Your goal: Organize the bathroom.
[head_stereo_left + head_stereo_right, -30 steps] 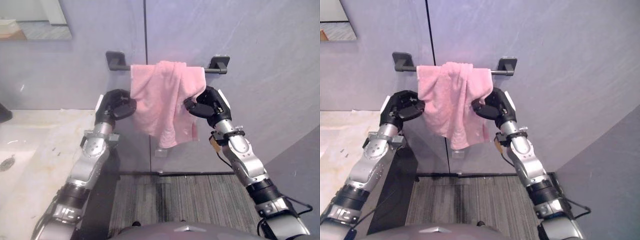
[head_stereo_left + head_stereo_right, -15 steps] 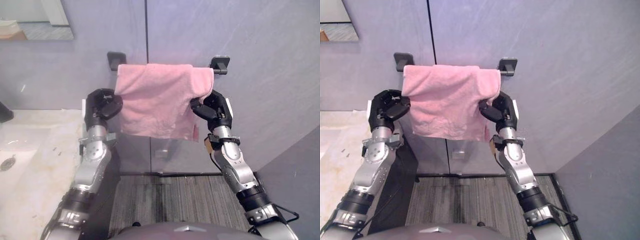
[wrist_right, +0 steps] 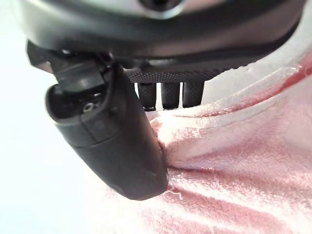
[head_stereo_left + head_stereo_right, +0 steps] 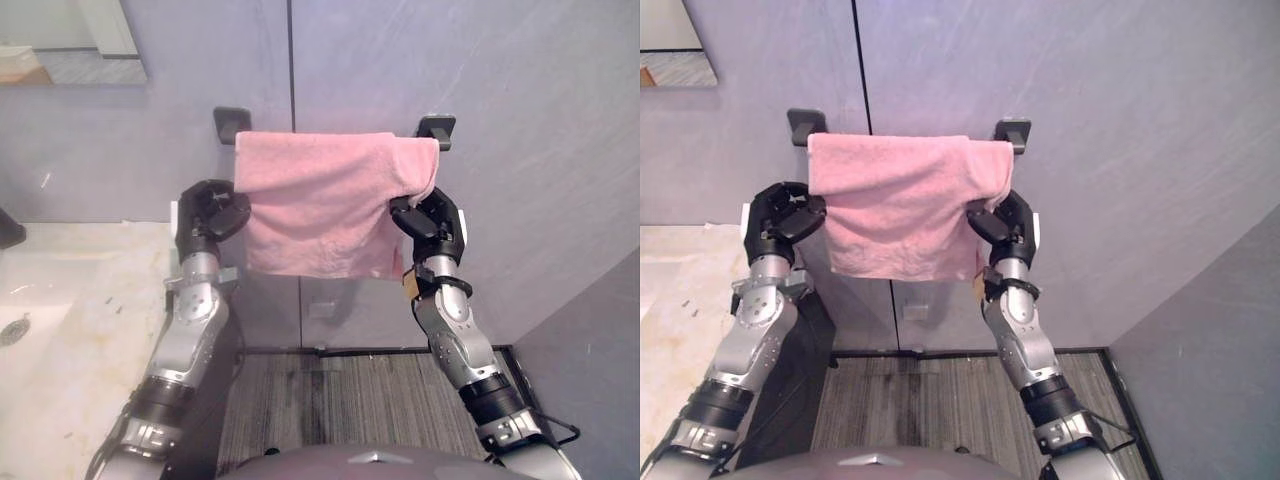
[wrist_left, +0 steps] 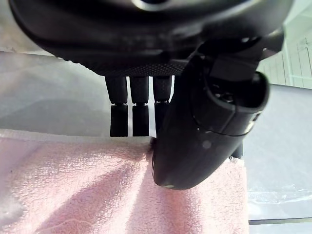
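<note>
A pink towel (image 4: 325, 200) hangs spread flat over a dark towel bar (image 4: 437, 128) on the grey wall. My left hand (image 4: 210, 210) is at the towel's left edge, with its thumb (image 5: 204, 122) pressed onto the cloth (image 5: 97, 195) against its fingers. At the right edge my right hand (image 4: 430, 220) pinches the towel (image 3: 234, 185) between thumb (image 3: 112, 136) and fingers, just under the bar's right bracket. A fold of towel drapes over that hand. The towel covers nearly the whole bar between its two brackets.
A pale counter with a sink (image 4: 60, 330) runs along the left. A mirror (image 4: 60, 40) hangs at the upper left. On the floor below the towel lies a striped grey mat (image 4: 340, 400). A small wall plate (image 4: 320, 310) sits under the towel.
The towel was bunched in the middle of the bar; now it is spread wide. My left hand pulled its edge left, and my right hand moved right.
</note>
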Controlling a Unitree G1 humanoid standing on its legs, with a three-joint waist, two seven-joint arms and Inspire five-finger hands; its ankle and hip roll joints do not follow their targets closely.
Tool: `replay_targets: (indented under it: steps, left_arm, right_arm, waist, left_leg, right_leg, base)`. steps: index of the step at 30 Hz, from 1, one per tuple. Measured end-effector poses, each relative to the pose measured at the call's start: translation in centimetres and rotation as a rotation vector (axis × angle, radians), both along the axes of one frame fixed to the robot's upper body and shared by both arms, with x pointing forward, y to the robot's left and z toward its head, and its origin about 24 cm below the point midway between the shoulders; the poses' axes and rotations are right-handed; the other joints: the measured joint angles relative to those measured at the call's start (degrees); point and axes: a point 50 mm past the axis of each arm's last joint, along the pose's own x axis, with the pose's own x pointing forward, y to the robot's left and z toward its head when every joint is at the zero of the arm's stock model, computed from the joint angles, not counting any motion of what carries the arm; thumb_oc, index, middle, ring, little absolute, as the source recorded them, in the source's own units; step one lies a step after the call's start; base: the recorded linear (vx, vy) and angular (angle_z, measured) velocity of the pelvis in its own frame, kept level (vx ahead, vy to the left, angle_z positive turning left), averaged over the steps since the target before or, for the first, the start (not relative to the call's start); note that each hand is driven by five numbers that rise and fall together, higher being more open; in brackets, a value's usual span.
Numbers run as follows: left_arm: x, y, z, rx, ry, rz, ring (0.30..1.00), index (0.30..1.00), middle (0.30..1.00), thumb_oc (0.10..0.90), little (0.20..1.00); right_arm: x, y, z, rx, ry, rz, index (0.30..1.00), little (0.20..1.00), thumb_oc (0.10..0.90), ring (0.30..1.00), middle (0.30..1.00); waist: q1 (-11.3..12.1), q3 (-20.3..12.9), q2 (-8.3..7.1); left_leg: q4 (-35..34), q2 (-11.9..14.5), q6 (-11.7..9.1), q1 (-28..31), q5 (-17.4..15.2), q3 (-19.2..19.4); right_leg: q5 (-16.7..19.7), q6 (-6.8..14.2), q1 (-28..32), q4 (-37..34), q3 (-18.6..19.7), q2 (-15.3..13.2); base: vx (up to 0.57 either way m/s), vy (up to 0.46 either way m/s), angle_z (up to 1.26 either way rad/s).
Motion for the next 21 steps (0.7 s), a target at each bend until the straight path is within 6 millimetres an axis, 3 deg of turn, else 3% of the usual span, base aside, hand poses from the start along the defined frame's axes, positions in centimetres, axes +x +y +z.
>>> replay_targets:
  steps: [1,2,3,4,8,15,17,18,21]
  left_arm:
    - [0.0,0.0,0.0,-0.005,0.001,0.002,0.300,0.300,0.300,0.400,0.300]
    - [0.0,0.0,0.0,-0.007,0.002,0.005,0.448,0.448,0.448,0.499,0.448]
    - [0.0,0.0,-0.1,-0.013,0.003,0.007,0.707,0.707,0.707,0.671,0.707]
    - [0.0,0.0,-0.1,-0.018,0.006,0.013,0.900,0.900,0.900,0.800,0.900]
    - [-0.1,0.3,-1.1,-0.024,0.045,0.031,0.900,0.900,0.900,0.800,0.900]
    - [-3.0,1.1,-6.5,-0.088,0.284,0.089,0.900,0.900,0.900,0.800,0.900]
    - [-3.3,1.2,-7.0,-0.096,0.313,0.094,0.900,0.900,0.900,0.800,0.900]
    - [-4.1,1.2,-8.5,-0.128,0.393,0.102,0.900,0.900,0.900,0.800,0.900]
    - [-5.4,1.1,-10.5,-0.188,0.491,0.094,0.900,0.900,0.900,0.800,0.900]
  right_arm:
    - [0.0,0.0,0.0,0.000,0.002,-0.002,0.469,0.469,0.513,0.469,0.469]
    - [0.0,0.0,-0.1,0.000,0.003,-0.002,0.549,0.549,0.566,0.549,0.549]
    - [0.0,0.0,-0.1,-0.001,0.004,-0.003,0.900,0.900,0.800,0.900,0.900]
    - [-0.1,-0.1,-0.2,-0.001,0.006,-0.003,0.900,0.900,0.800,0.900,0.900]
    - [-0.9,-0.5,-1.6,-0.004,0.066,-0.033,0.900,0.900,0.800,0.900,0.900]
    - [-5.0,-3.2,-8.0,-0.041,0.336,-0.154,0.900,0.900,0.800,0.900,0.900]
    - [-5.2,-3.3,-8.2,-0.042,0.348,-0.159,0.900,0.900,0.800,0.900,0.900]
    - [-5.7,-3.5,-8.6,-0.044,0.371,-0.177,0.900,0.900,0.800,0.900,0.900]
    - [-6.3,-4.0,-9.1,-0.043,0.391,-0.195,0.900,0.900,0.800,0.900,0.900]
  waist:
    - [0.0,-0.2,0.02]
    - [0.0,-0.3,0.05]
    - [0.0,-0.4,0.09]
    - [0.0,-0.5,0.13]
    - [-0.1,-0.6,0.22]
    - [-0.3,-0.7,0.65]
    - [-0.4,-0.7,0.69]
    - [-0.6,-0.7,0.89]
    - [-0.5,-0.7,1.06]
  left_leg:
    - [0.0,0.0,0.0,0.0,0.0,0.0]
    - [0.0,0.0,0.0,0.0,0.0,0.0]
    - [0.0,0.0,0.0,0.0,0.0,0.0]
    - [0.0,0.0,0.0,0.0,0.0,0.0]
    - [-0.1,0.0,0.0,-0.1,0.0,0.0]
    - [-0.1,0.5,0.3,-0.5,-0.3,0.6]
    - [-0.1,0.5,0.2,-0.5,-0.3,0.6]
    - [-0.1,0.7,0.2,-0.5,-0.3,0.8]
    - [-0.1,0.9,0.1,-0.6,-0.3,0.8]
  right_leg:
    - [0.0,0.0,0.0,0.0,0.0,0.0]
    - [0.0,0.0,0.0,0.0,0.0,0.0]
    - [0.0,0.0,0.0,0.0,0.0,0.0]
    - [0.0,0.0,0.0,0.0,0.0,0.0]
    - [0.0,0.0,-0.1,0.0,0.0,0.0]
    - [0.1,-0.1,-1.1,0.0,1.0,0.1]
    - [0.1,0.0,-1.2,0.0,1.0,0.2]
    - [0.1,-0.1,-1.3,0.0,1.3,0.5]
    - [0.0,-0.2,-1.4,0.0,1.4,0.7]
  base:
    - [-0.03,-0.028,0.00]
    - [-0.05,-0.043,0.00]
    - [-0.06,-0.049,0.00]
    - [-0.06,-0.051,0.00]
    - [-0.06,-0.051,-0.01]
    - [-0.09,-0.066,-0.08]
    - [-0.13,-0.087,-0.05]
    - [-0.12,-0.070,-0.07]
    - [-0.14,-0.069,-0.02]
